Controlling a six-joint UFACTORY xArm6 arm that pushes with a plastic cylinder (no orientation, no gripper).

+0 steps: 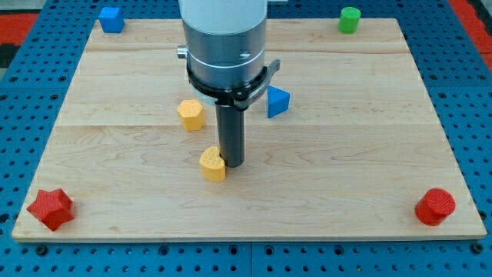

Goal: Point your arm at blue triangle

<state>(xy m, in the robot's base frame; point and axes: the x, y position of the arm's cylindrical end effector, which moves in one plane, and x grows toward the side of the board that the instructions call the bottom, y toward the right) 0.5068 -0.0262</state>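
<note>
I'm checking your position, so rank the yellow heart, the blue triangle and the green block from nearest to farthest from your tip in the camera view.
1. Yellow heart, touching my tip on the view's left.
2. Blue triangle, up and to the view's right, beside the arm.
3. Green block, at the view's top right corner of the board.

Blue triangle (pixel 277 101): small wedge block, flat on wooden board, centre, slightly toward view's top-right.

Worktop (pixel 369 138) is a light wooden board – several planks joined, seams running left to right. It sits on a blue perforated base (pixel 461 92) with a regular hole grid – visible on all sides. Even lighting, soft shadows.
</note>
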